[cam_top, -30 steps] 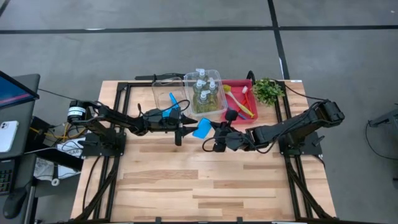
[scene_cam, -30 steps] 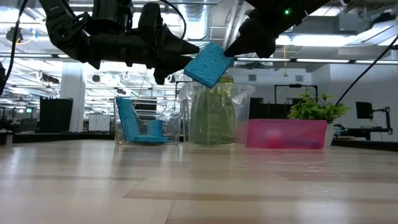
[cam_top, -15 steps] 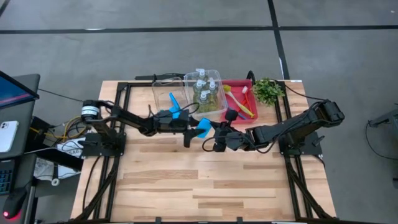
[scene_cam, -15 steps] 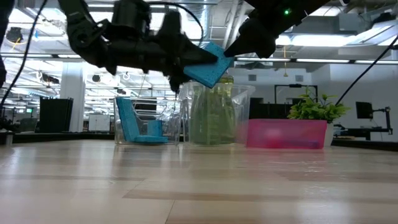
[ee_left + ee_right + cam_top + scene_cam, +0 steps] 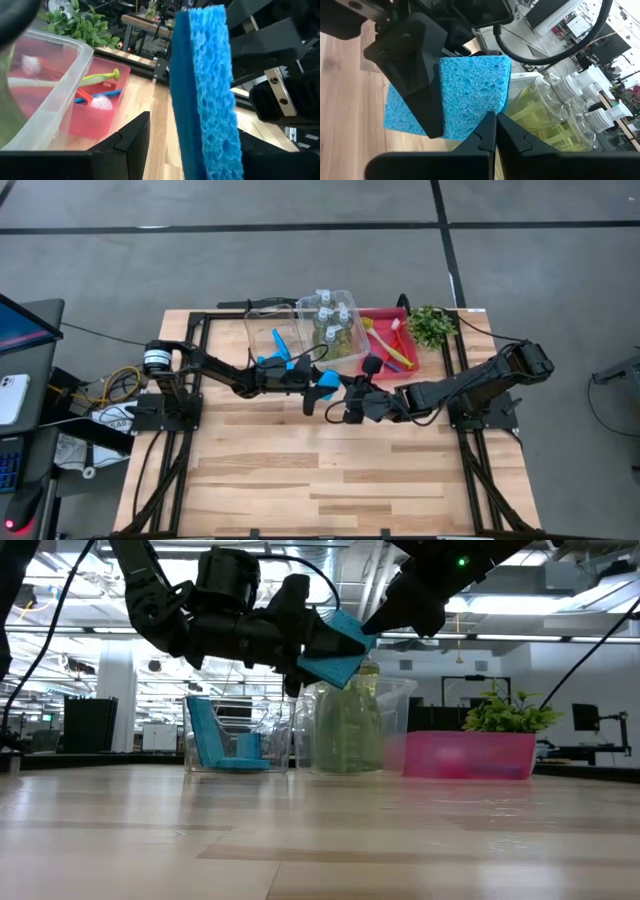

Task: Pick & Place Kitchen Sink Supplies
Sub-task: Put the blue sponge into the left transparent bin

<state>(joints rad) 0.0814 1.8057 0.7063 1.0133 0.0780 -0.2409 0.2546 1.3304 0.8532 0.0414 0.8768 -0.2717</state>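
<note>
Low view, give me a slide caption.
Right gripper holds a blue sponge aloft as the open left gripper straddles it.

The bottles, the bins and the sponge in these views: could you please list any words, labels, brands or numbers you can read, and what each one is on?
None can be read.
The bottles: no label shows.
The blue sponge between the two grippers: plain, no print.
The clear bins and red tray: no marking visible.
Screens in the room behind, low view: too small and blurred to read.
</note>
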